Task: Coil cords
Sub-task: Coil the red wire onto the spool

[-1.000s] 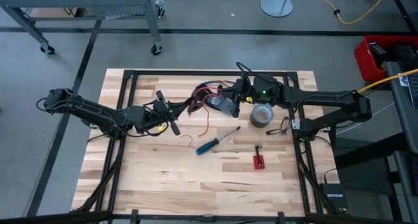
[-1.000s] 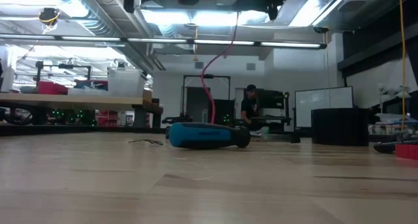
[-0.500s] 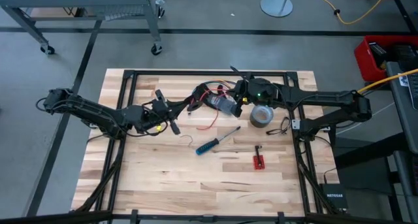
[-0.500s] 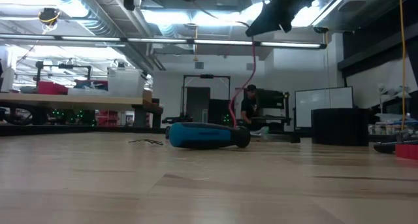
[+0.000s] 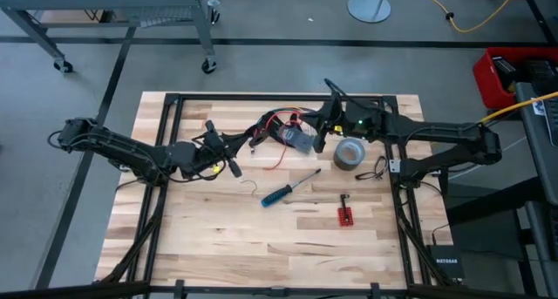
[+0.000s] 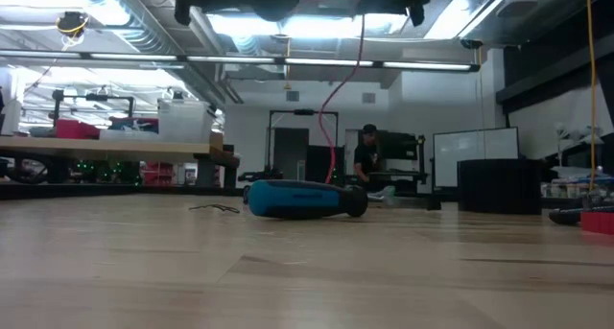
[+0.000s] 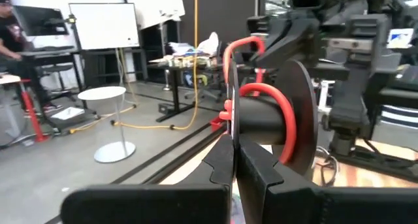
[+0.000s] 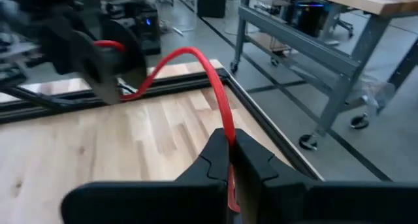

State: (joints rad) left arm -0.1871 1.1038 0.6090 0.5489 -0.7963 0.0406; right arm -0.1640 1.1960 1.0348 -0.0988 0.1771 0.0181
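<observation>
Here the left gripper [image 7: 233, 160] is clamped on a black plastic spool [image 7: 274, 116], while the right gripper [image 8: 230, 160] pinches the thin red cord [image 8: 208, 72] wound around it.

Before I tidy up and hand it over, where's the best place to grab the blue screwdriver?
Probably the blue handle of the screwdriver, from straight above: it lies flat on the table, its thickest part, with bare wood on both sides.

Left gripper [image 5: 253, 140] and right gripper [image 5: 307, 125], both closed, raised mid-table facing each other.
</observation>
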